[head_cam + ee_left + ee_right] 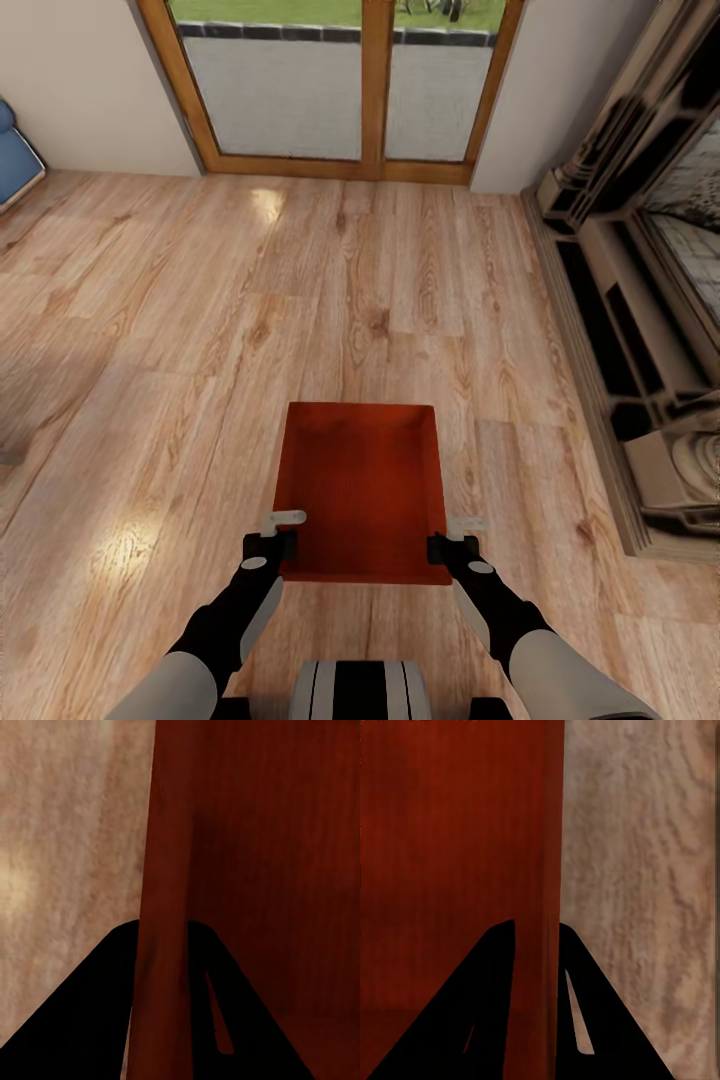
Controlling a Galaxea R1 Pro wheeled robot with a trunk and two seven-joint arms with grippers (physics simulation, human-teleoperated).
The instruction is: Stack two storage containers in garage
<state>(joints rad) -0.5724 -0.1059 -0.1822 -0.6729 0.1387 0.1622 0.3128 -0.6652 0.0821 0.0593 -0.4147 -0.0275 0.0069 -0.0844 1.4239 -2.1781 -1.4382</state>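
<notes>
- Low in front of the robot, above the living room's plank floor (pixel 200 330), one orange-red storage container (pixel 360 490) hangs between both arms, well short of the glass doors (pixel 340 85) and beside the fireplace (pixel 640 330).
- Left hand (pixel 283 533) is clenched on the container's left wall; the wrist views show each wall pinched between dark fingers (pixel 97 1020).
- Right hand (pixel 452 537) grasps the right wall likewise.
- Judged stiff and light: thin, straight walls, so opposite-wall grips near the close end suit it, though the far end may sag.
- Inside it looks empty; nothing to spill.
</notes>
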